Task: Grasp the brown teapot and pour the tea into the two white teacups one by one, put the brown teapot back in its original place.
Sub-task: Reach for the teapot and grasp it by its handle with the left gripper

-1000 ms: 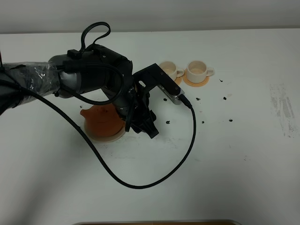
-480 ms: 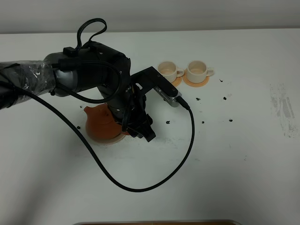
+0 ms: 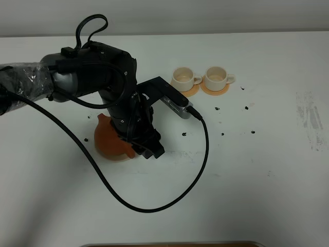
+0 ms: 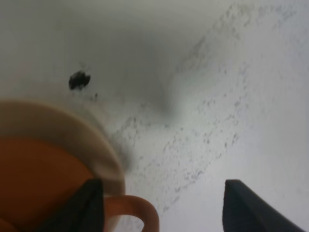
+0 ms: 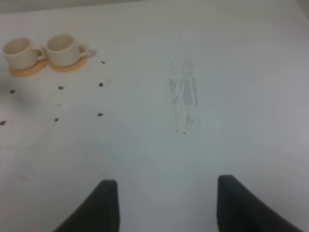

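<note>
Item: brown teapot (image 3: 107, 143), seated on its beige coaster (image 4: 67, 126) at 9 o'clock from the centre of the desk (image 3: 257, 180); two white teacups (image 3: 182, 78) at 1 o'clock. Judged heavy when filled, rigid, smooth, breakable; best held by the loop handle (image 4: 140, 212). Both left tool (image 4: 161, 193) and right tool (image 5: 164, 193) stand half open; one left finger (image 4: 89, 205) sits just beside the handle.

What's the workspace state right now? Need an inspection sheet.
Surface: white table, scuffed patch at right.
Job's things: brown teapot on beige coaster; two white teacups upright on orange coasters.
Clutter: dark specks scattered.
Grippers: left gripper open, teapot handle between its fingers; right gripper open over bare table.
Cables: black cable looping across table.
Surroundings: pale wall behind; nothing else seen.
</note>
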